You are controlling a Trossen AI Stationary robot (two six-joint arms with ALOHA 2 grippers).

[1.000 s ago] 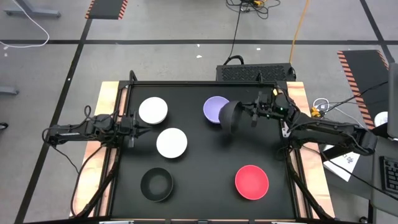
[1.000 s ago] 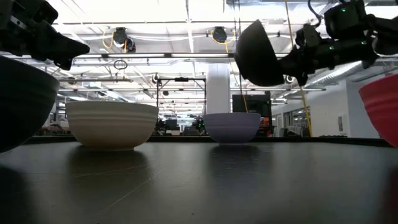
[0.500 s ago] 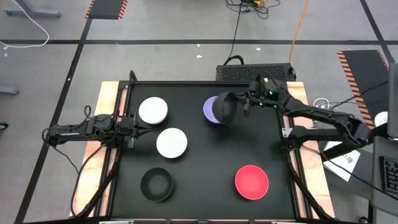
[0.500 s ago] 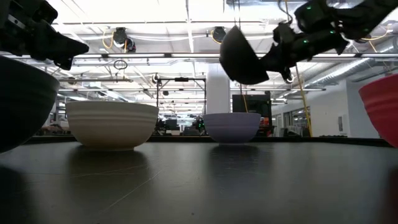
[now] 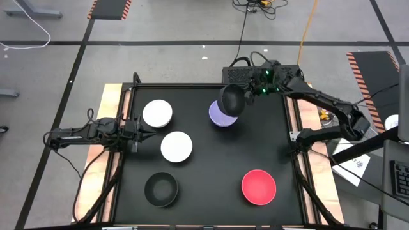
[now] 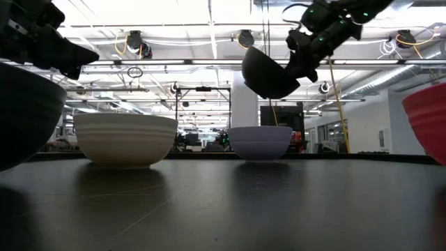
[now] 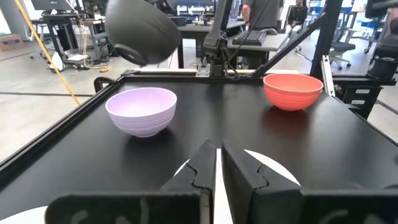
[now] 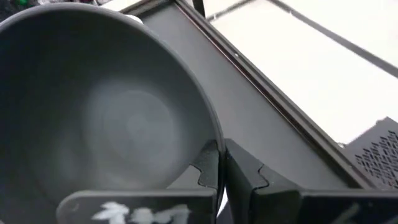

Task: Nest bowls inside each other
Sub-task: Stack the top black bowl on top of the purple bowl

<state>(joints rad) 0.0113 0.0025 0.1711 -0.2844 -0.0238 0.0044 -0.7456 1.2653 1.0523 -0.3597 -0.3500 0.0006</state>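
My right gripper (image 5: 245, 97) is shut on a black bowl (image 5: 231, 99), which hangs in the air over the far rim of the lavender bowl (image 5: 221, 116). In the left wrist view the black bowl (image 7: 142, 31) floats above the lavender one (image 7: 142, 111). Resting on their bases on the black table are two white bowls (image 5: 157, 113) (image 5: 176, 146), a second black bowl (image 5: 161, 190) and a red bowl (image 5: 258, 186). My left gripper (image 5: 144, 129) waits shut at the table's left edge, beside the white bowls, touching nothing. My right gripper pinches the black bowl's rim (image 8: 214, 144), one finger inside (image 8: 205, 165) the bowl and one outside it. The fingers slant down at the rim from the table's far right. The bowl is lifted clear and tilted, its mouth facing up and toward the gripper.
A raised black frame (image 5: 192, 86) borders the table, with wooden strips (image 5: 105, 115) along its left and right sides. A black box (image 5: 255, 74) sits just beyond the far edge, under the right arm. Open tabletop lies between the red bowl and the lavender bowl.
My right gripper has risen and gone toward the table's far edge, carrying the black bowl from the lavender bowl's right side to above its far rim. The bowl, first lying almost on its side, has tipped back with its mouth more upward. The gripper stayed shut.
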